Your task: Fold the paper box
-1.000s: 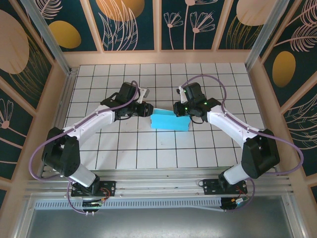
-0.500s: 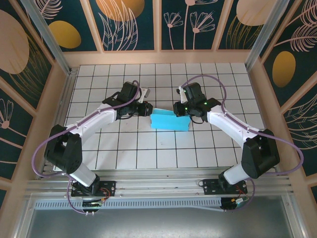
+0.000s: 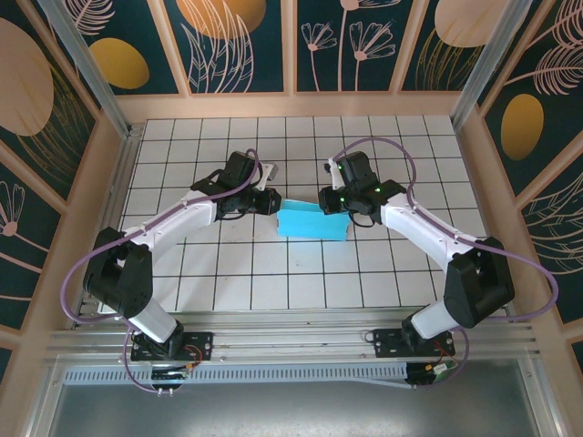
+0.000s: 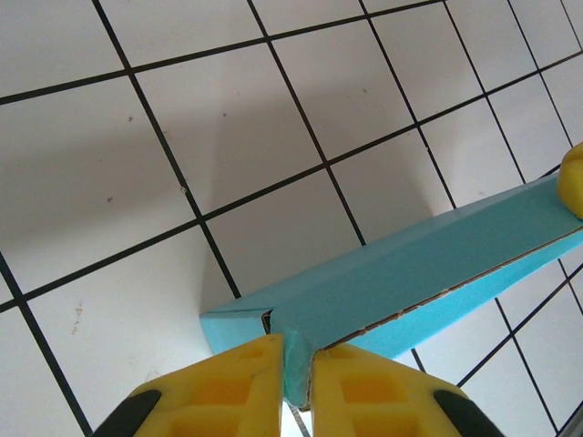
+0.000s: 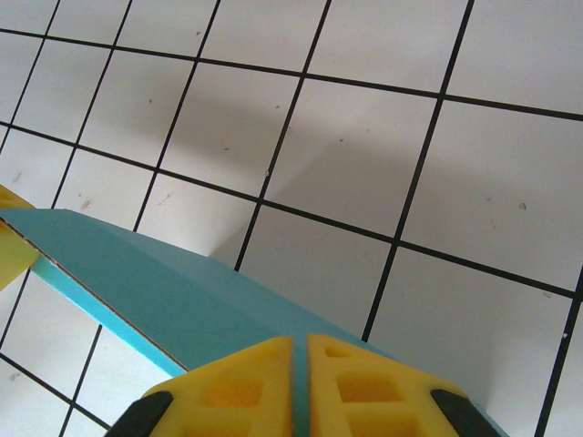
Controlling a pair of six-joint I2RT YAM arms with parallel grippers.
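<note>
The paper box (image 3: 311, 221) is a turquoise cardboard shape in the middle of the tiled floor, held between both arms. My left gripper (image 3: 273, 202) is at its left end, and in the left wrist view its yellow jaws (image 4: 296, 369) are shut on a bent turquoise flap of the box (image 4: 410, 282). My right gripper (image 3: 330, 202) is on the box's back edge, a little right of its middle. The right wrist view has its yellow jaws (image 5: 301, 373) shut on a thin turquoise wall of the box (image 5: 173, 291). A raw cardboard edge runs along the box's rim.
The white tiled floor (image 3: 228, 273) with black grid lines spreads around the box. Wooden walls with dark floral panels (image 3: 291, 55) enclose it on three sides. A metal rail (image 3: 291, 341) carries both arm bases at the near edge.
My left gripper has closed onto the box's left flap and shifted slightly toward it. The right arm and the box have stayed in place.
</note>
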